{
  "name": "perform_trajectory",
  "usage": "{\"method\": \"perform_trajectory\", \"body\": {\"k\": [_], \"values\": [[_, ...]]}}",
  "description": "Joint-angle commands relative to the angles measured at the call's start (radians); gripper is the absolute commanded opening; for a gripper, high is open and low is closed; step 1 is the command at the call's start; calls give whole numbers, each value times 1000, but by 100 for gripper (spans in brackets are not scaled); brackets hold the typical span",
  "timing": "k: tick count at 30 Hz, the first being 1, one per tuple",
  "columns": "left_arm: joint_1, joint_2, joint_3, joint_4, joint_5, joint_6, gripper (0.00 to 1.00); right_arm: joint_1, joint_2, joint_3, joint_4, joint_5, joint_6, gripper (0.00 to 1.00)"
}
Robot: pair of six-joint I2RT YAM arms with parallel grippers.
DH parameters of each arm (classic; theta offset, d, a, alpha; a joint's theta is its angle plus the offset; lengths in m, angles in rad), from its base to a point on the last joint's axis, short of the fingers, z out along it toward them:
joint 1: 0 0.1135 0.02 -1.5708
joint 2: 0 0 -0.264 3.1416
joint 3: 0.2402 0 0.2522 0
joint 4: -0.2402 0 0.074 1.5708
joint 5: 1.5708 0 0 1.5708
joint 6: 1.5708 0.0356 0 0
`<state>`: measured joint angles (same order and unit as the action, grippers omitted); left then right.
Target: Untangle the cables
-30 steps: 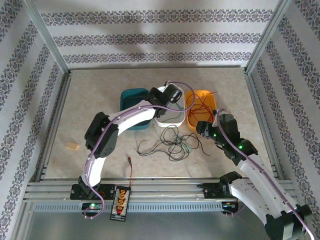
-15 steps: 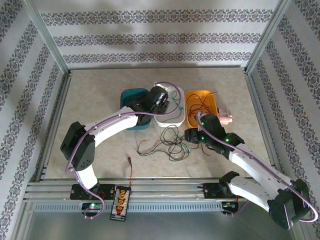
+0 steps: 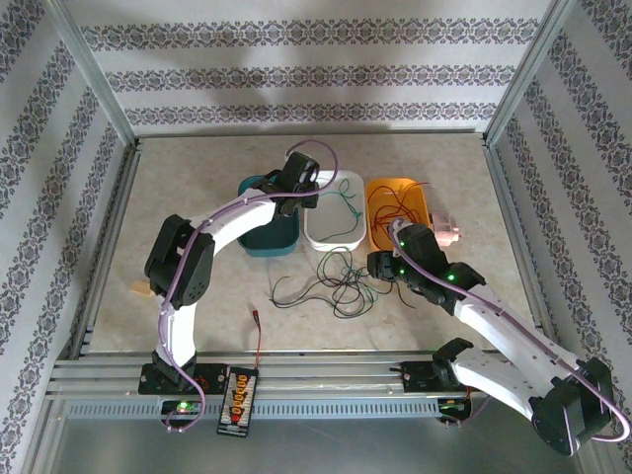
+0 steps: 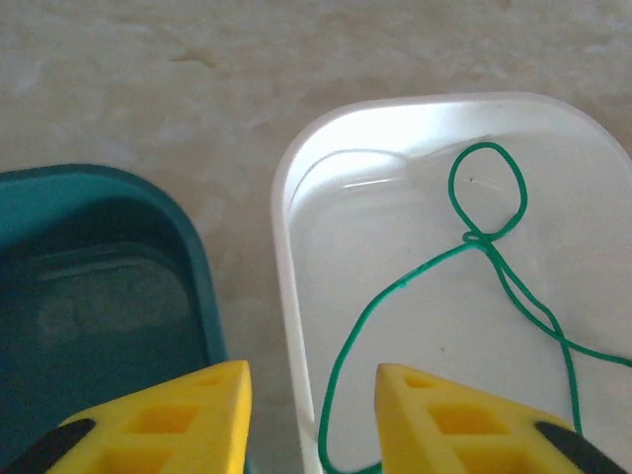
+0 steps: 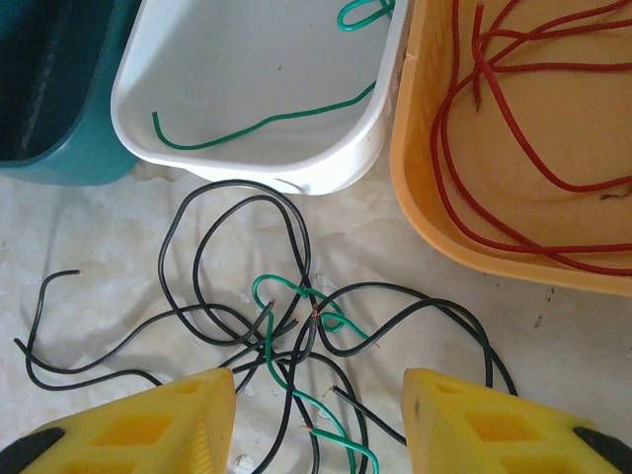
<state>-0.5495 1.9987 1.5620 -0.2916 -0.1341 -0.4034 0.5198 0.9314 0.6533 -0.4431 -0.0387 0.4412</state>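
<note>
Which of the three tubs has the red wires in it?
The orange tub, farthest right. Red wires lie inside it. The white middle tub holds a green wire, and the teal tub shows no wire.

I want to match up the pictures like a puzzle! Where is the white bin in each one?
Top external: the white bin is in the middle of the picture.
Left wrist: it takes up the right half, with a looped green cable inside.
Right wrist: it is at the top middle, above the tangled cables.
Shared landmark: the teal bin sits just left of it in every picture.
</note>
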Motion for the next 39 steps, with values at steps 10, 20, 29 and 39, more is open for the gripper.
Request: {"method": "perform_trajectory", "body": {"k": [10,20,29,39], "values": [[-4,49,7,13,42,-59,19,-3,-9,3,-20,27,-4,48],[-36,34,-46,41,71,-23,17,-4,-6,5,-17,18,-3,48],[-72,27,-33,-20,36,7,16,-7,-1,12,-19,14,-3,48],[-163,-195,-181,122,-88,142,43,-11,28,11,-32,-15,-16,49]]}}
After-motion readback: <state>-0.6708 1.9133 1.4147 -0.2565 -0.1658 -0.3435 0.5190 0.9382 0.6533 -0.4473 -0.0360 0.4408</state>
